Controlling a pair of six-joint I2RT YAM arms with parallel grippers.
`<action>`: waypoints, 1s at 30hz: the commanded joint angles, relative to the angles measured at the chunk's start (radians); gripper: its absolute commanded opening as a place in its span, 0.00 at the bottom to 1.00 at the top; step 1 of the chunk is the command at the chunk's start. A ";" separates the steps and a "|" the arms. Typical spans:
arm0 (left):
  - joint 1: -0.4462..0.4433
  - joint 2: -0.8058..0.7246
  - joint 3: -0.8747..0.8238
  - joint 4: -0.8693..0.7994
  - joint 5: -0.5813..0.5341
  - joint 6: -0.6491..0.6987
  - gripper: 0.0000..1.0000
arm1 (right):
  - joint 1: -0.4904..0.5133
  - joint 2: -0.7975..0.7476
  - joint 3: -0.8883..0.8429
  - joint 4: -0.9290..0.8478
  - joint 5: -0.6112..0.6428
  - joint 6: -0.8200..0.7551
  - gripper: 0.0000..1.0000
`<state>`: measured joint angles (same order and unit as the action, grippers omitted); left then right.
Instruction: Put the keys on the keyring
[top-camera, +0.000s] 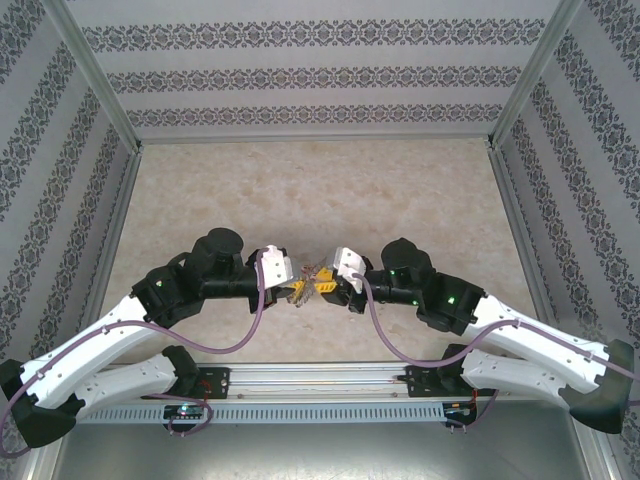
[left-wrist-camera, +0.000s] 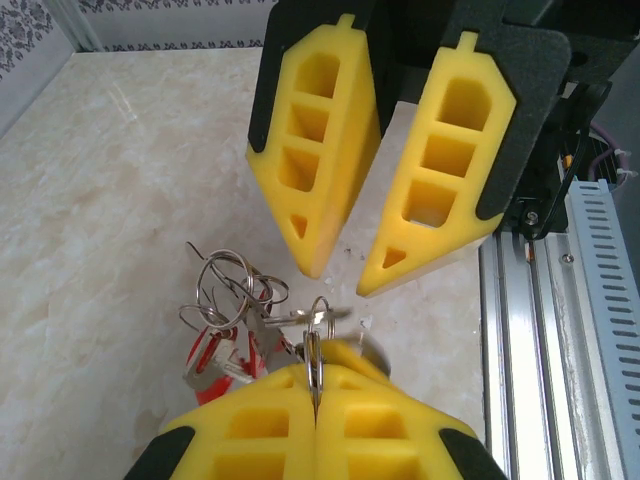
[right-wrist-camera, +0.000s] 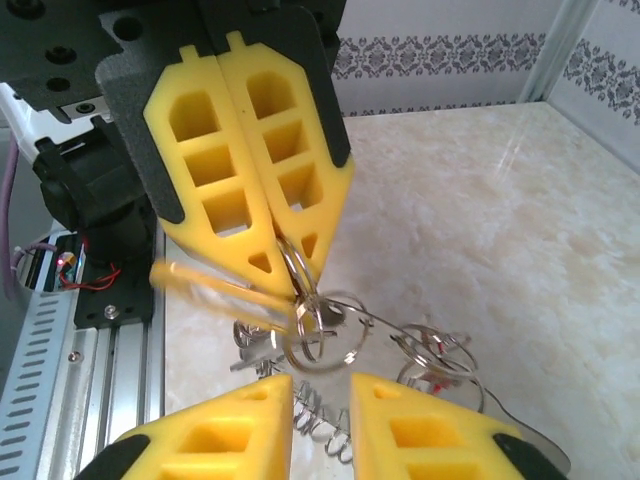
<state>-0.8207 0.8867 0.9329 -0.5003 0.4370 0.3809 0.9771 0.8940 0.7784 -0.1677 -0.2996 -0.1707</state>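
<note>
Pinching one loop of the keyring (left-wrist-camera: 235, 295) between jaws that are pressing fully together, the left gripper (left-wrist-camera: 316, 392) is holding the bundle of silvery wire loops over the desk (top-camera: 300, 190), close to its middle, with the red tag (left-wrist-camera: 212, 362) showing beneath the loops. The right gripper (left-wrist-camera: 347, 282) is facing it tip to tip, its jaws standing slightly spread and gripping nothing that I can make out. What is probably the key (right-wrist-camera: 215, 285), a blurred yellow-orange sliver, is lying across beside the tips of the left jaws, and the blur is hiding whether anything is gripping it.

The risk is sitting in that gap. With the right jaws parted, the tiny key is liable to be slipping down to the desk instead of threading on. The loops are also tangling together, so a closing pinch may be catching the wrong wire or tugging the ring out of the left grip.
</note>
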 joint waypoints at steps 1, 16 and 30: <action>0.012 -0.019 0.018 0.060 0.017 -0.010 0.00 | -0.012 -0.028 -0.011 -0.024 0.041 -0.010 0.24; 0.019 -0.019 0.019 0.084 0.016 -0.019 0.00 | -0.005 0.020 -0.063 0.127 -0.196 0.119 0.20; 0.022 -0.031 0.005 0.100 0.013 -0.026 0.00 | 0.010 0.100 -0.033 0.204 -0.110 0.137 0.35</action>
<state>-0.8112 0.8814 0.9329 -0.4759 0.4397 0.3660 0.9737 0.9848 0.7177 -0.0063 -0.4305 -0.0353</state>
